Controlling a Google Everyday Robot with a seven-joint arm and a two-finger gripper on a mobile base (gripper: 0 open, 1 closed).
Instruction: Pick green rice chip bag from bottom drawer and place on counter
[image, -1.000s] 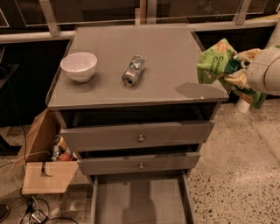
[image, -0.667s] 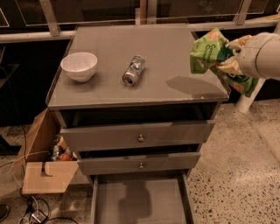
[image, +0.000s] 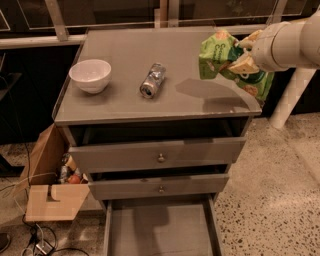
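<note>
Claw (image: 245, 52) is clenched on the green rice chip bag (image: 216, 56). Bag hangs in the air over the worktop's (image: 120, 47) right edge, toward the back-right corner, and its lower part overhangs past that edge. Bottom drawer (image: 160, 230) is open with the visible floor bare, so I'd call the pick done and the place the step in hand. Bag is not yet on the surface; its shadow (image: 200, 90) sits on the worktop between it and the silver can (image: 152, 80). To place well: carry inward from the right edge first so the whole bag is over the worktop, not half off it. Then lower until the bottom of the pouch touches before letting go, since a light crinkly pouch dropped from height will likely slide or tip off the edge. The free patch between can and right edge looks like the best target. Can lies on its side mid-worktop and could roll if nudged, so stay right of it. White bowl (image: 90, 75) near the left edge is well apart from all this. Release, then retreat straight up so the claw doesn't drag the pouch.
</note>
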